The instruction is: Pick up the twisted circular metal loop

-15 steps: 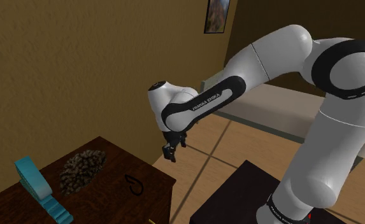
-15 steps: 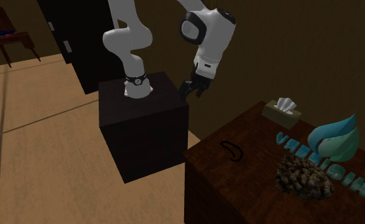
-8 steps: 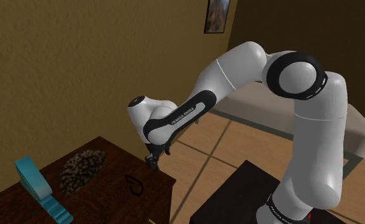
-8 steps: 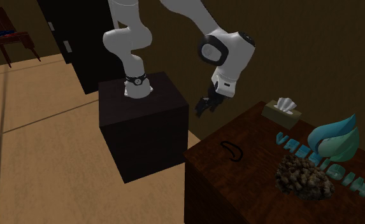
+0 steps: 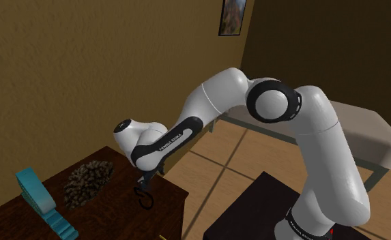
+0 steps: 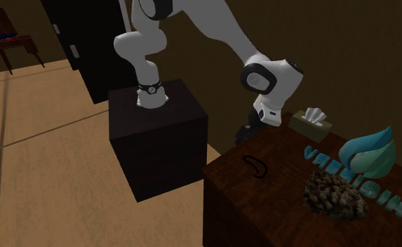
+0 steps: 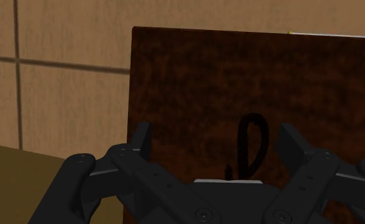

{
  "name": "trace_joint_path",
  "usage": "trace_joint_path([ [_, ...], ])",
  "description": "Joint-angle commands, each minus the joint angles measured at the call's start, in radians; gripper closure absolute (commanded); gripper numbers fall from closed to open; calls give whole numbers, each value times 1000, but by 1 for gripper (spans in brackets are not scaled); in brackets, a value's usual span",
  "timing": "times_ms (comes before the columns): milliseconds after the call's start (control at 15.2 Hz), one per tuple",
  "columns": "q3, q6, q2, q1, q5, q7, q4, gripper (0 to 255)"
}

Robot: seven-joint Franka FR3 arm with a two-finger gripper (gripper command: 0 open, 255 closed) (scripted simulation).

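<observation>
Two black fingers [image 7: 143,139] of the gripper [image 7: 216,137] stand wide apart with nothing between them, and in the wrist view the loop [image 7: 248,147] lies on the table beyond them, nearer one finger than the other and untouched. The loop is drawn as a thin black wire: a narrow, slightly twisted oval with a short tail, lying flat on the dark wooden table [image 6: 285,184]. In the second exterior view the loop [image 6: 255,167] sits near the table's edge on the side of the stand [image 6: 157,137], well apart from the pile of brown lumps [image 6: 335,195], the teal object [image 6: 364,158] and the tissue box [image 6: 309,121]. The gripper [image 6: 243,135] hangs above that edge of the table, near the loop but off it; in the shoulder view the gripper [image 5: 142,185] is just above the loop [image 5: 144,198]. I judge the loop to be light and stiff, so weight is no concern and it should not bend under a pinch. The trouble is that it is thin and low, with almost no height above the wood, and bare wire is likely slippery. The best hold looks to be across the wider, rounded end, the fingers straddling both strands and reaching down nearly to the table top before closing. Off-centre closing could push the wire sideways or let it pop out.
</observation>
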Motion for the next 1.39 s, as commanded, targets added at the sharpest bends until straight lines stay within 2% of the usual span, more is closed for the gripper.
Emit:
trace_joint_path([
  [0,-13,-15,91,33,-21,8,104,0],
  [198,-30,-50,215,79,-40,8,264,0],
  [792,-45,-2,292,90,-56,20,292,0],
  [858,-44,-4,293,91,-56,21,295,255],
  [1320,-45,-5,295,91,-55,20,298,255],
])
